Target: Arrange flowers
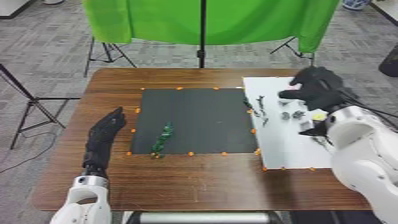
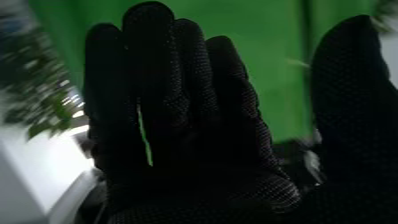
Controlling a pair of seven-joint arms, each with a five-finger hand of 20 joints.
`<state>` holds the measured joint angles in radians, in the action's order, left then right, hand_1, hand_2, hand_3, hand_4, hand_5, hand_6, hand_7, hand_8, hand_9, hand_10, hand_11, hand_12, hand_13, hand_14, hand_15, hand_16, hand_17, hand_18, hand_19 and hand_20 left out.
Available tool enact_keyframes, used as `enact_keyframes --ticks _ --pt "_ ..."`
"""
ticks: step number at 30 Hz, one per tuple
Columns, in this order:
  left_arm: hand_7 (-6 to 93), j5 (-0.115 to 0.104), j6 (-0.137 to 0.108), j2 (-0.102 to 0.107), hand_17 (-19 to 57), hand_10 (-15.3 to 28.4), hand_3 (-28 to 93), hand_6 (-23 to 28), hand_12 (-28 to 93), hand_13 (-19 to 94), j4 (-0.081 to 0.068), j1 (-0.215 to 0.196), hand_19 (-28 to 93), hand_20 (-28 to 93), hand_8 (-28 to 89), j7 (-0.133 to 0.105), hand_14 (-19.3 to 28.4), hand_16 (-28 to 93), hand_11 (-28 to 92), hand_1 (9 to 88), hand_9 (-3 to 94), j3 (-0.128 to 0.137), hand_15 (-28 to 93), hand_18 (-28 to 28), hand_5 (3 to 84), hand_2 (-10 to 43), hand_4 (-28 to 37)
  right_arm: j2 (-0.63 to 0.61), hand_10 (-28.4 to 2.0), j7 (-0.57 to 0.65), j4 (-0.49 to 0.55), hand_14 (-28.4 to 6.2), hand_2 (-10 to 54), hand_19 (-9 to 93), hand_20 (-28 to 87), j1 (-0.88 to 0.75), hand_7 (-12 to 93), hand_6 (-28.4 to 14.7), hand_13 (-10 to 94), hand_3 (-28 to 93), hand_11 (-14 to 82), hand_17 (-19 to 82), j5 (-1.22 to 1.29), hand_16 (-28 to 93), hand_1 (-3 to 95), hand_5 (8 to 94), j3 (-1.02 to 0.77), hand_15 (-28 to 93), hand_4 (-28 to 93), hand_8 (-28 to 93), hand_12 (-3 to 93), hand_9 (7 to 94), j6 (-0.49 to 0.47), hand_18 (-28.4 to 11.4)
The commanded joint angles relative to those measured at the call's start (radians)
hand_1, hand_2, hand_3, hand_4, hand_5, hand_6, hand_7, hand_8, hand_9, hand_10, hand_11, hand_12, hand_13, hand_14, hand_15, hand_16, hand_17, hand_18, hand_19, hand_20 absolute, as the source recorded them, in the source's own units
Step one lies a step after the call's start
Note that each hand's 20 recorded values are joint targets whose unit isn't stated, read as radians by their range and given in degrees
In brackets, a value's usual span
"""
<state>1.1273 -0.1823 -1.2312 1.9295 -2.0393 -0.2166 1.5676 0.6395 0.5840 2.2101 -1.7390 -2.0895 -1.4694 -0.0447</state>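
We seem to be choosing a piece to join the green sprig point(image 1: 163, 138); our right hand point(image 1: 318, 86), thumb and fingers apart, must next pinch one off the white sheet point(image 1: 282, 154).

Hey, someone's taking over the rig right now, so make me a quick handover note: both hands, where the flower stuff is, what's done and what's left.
Left hand: open, at the table's left side, holding nothing.
Right hand: open above the far part of the white sheet, thumb apart from the fingers.
Things: a green sprig lies on the dark mat, near left. Dark stems and a yellow flower are on the white sheet.
Done: apparently just the green sprig placed.
Left: probably bring the pieces from the sheet over to the mat and arrange them.
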Motion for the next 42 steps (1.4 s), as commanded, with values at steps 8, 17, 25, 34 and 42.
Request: enact_keyframes --ticks 8,17,25,34,42 --pt "10.0 0.025 0.024 -0.002 0.0 11.1 64 2.8 13 27 -0.006 -0.003 5 17 -6 0.023 15.6 4 11 26.7 35.9 -0.02 14 12.9 38.8 -5.2 -22.1 0.031 -18.5 0.105 -0.133 -15.2 -9.5 77 51 -0.354 11 -5.8 66 60 19.9 35 -0.063 29 36.3 61.2 -0.268 51 -28 -5 26.1 63.7 -0.138 -22.8" --pt "10.0 0.028 0.037 -0.012 -0.1 11.2 64 2.8 13 27 -0.009 -0.003 5 17 -6 0.033 15.7 4 11 26.7 35.8 -0.022 14 12.9 38.7 -5.0 -22.3 0.04 -17.9 0.095 -0.179 -14.0 -9.5 78 51 -0.358 12 -5.7 68 58 21.3 36 -0.031 28 37.3 62.2 -0.228 51 -28 -5 26.2 65.7 -0.084 -22.4" --pt "10.1 0.023 0.032 -0.013 -0.1 11.2 64 2.8 13 27 -0.005 -0.012 5 17 -6 0.035 15.5 4 11 26.6 35.9 -0.02 15 12.9 38.9 -4.5 -22.3 0.024 -12.6 0.075 -0.228 -9.3 -9.5 86 52 -0.352 18 -1.1 76 48 27.1 44 -0.142 31 57.4 75.9 -0.145 56 -21 13 32.5 80.2 0.135 -20.0" --pt "10.0 0.024 0.041 -0.009 -0.1 11.3 64 2.7 13 27 -0.003 -0.014 5 17 -6 0.044 15.7 3 11 26.2 36.0 -0.017 15 12.9 38.9 -4.2 -22.3 0.033 -9.3 0.057 -0.135 -5.1 -9.5 93 50 -0.34 22 1.5 85 53 24.8 52 -0.136 33 61.1 82.9 -0.16 58 -21 16 39.9 89.1 0.225 -17.3" --pt "9.9 0.029 0.057 -0.009 -0.1 11.2 64 2.8 13 27 -0.006 -0.005 5 17 -6 0.053 15.7 3 11 26.1 36.1 -0.018 15 12.9 38.9 -4.1 -22.3 0.097 -9.4 0.035 -0.066 -4.4 -9.5 93 50 -0.058 22 1.0 86 53 25.2 54 0.004 33 61.3 83.9 0.095 57 -20 17 39.5 89.8 0.225 -16.5"
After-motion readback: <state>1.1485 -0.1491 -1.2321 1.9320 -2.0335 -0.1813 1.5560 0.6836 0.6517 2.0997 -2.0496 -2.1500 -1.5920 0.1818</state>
